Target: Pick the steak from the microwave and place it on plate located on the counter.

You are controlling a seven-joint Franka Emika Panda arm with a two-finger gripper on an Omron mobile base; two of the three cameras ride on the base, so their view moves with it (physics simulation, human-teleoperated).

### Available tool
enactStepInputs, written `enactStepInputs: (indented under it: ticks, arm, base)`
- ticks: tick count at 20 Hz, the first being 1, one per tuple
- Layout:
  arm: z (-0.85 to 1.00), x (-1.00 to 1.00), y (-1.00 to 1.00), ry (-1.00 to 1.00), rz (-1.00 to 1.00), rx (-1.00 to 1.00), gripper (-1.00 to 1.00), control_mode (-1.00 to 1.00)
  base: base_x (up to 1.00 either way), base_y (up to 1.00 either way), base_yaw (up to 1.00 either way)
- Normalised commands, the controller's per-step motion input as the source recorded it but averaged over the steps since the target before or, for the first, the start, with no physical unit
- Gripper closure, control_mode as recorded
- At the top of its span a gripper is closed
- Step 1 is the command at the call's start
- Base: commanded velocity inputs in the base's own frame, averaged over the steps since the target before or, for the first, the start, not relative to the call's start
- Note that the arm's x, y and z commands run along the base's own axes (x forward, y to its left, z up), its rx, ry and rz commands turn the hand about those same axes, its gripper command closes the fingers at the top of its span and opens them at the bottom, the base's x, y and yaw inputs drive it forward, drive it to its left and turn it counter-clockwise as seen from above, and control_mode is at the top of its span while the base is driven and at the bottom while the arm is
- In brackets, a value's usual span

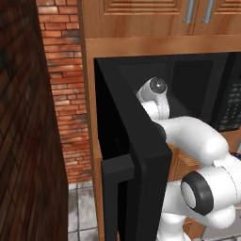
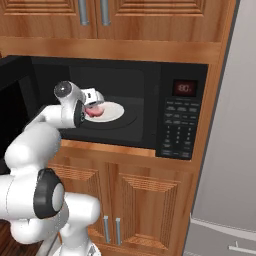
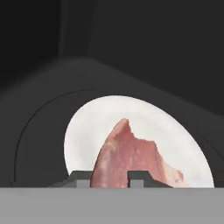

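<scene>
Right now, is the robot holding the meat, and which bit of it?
It looks so: the fingers sit either side of the steak at its near edge, over the white plate in the microwave.

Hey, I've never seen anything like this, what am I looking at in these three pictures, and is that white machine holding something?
It is a rendered kitchen with a white robot arm. Two pictures come from cameras on its base, behind it to the left and right; the third looks along its gripper. The arm reaches into an open black microwave, whose door swings out to the left. Inside, a white plate carries a pink steak. The two dark fingertips sit on either side of the steak's near edge, seemingly closed on it; whether it is lifted off the plate I cannot tell.
</scene>
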Motion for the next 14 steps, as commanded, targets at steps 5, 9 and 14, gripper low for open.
enactStepInputs:
  ticks: [5,9,14]
  arm:
    - [0.54,-0.64,0.04,-0.17,0.25,-0.01,1.00,-1.00]
    - [0.74,-0.73,0.00,-0.01,0.27,-0.07,1.00,-1.00]
    - [0.75,-0.91,0.00,0.01,0.18,-0.16,1.00,-1.00]
  base:
    - [0.00,0.00,0.00]
    - [0.00,0.00,0.00]
    - [0.00,0.00,0.00]
